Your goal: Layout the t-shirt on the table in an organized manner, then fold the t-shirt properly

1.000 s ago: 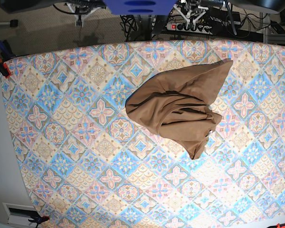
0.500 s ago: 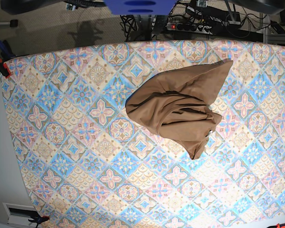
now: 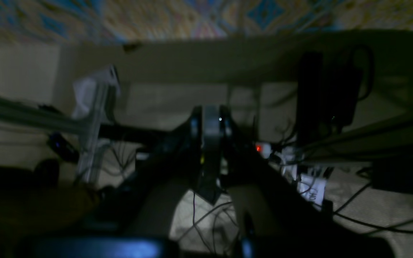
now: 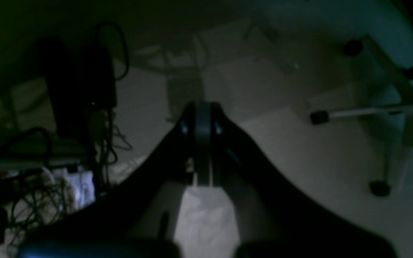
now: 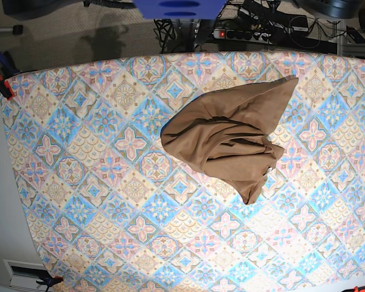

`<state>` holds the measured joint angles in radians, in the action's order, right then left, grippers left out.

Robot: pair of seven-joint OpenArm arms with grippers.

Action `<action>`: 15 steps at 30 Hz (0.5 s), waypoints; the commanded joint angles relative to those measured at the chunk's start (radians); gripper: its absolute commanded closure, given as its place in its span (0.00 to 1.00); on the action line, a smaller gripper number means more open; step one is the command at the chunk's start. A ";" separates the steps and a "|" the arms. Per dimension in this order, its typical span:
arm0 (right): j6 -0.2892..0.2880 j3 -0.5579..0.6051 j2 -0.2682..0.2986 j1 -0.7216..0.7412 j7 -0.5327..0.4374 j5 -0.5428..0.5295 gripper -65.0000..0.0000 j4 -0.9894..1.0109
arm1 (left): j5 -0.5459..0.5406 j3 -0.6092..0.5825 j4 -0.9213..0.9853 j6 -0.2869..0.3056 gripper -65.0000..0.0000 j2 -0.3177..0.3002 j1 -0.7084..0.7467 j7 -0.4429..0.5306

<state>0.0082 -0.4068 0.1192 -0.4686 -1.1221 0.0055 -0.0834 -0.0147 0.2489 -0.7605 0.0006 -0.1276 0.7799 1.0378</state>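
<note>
T-shirt (image 5: 222, 137): likely light, soft, limp; we would pinch 2 outer corners. Both grippers' fingers (image 3: 210, 143) together, empty.

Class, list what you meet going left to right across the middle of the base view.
pale grey wall panel → pastel diamond-patterned tabletop → crumpled tan-brown cloth t-shirt

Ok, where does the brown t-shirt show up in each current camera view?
Base: the t-shirt lies just right of centre, in the upper half.
Left wrist: not in it.
Right wrist: not in it.
Shared landmark: the patterned table fills most of base and edges the top of left wrist; right wrist lacks it.
</note>
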 commanded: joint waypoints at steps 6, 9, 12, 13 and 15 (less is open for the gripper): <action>-0.001 -0.002 -0.011 -0.164 -0.032 -0.011 1.00 -0.301 | 0.003 -0.004 -0.284 -0.001 1.00 0.024 0.118 0.034; -0.001 -0.002 -0.043 -0.275 -0.032 -0.011 1.00 -0.525 | 0.006 -0.015 -0.385 -0.001 1.00 0.024 0.164 0.034; -0.001 -0.002 -0.059 -0.362 -0.032 -0.011 1.00 -0.705 | 0.000 -0.069 -0.485 -0.001 1.00 0.018 0.217 0.034; -0.001 -0.002 -0.060 -0.384 -0.032 -0.011 1.00 -0.751 | 0.000 -0.084 -0.514 -0.001 1.00 0.018 0.235 0.034; -0.001 -0.002 -0.068 -0.416 -0.032 -0.012 0.99 -0.830 | 0.000 -0.110 -0.566 -0.001 1.00 0.016 0.263 0.034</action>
<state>0.0017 -0.4042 0.0498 -0.8627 -1.1278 0.0002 -0.9157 -0.0139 0.1371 -1.3212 0.0002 -0.1108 1.0153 1.0470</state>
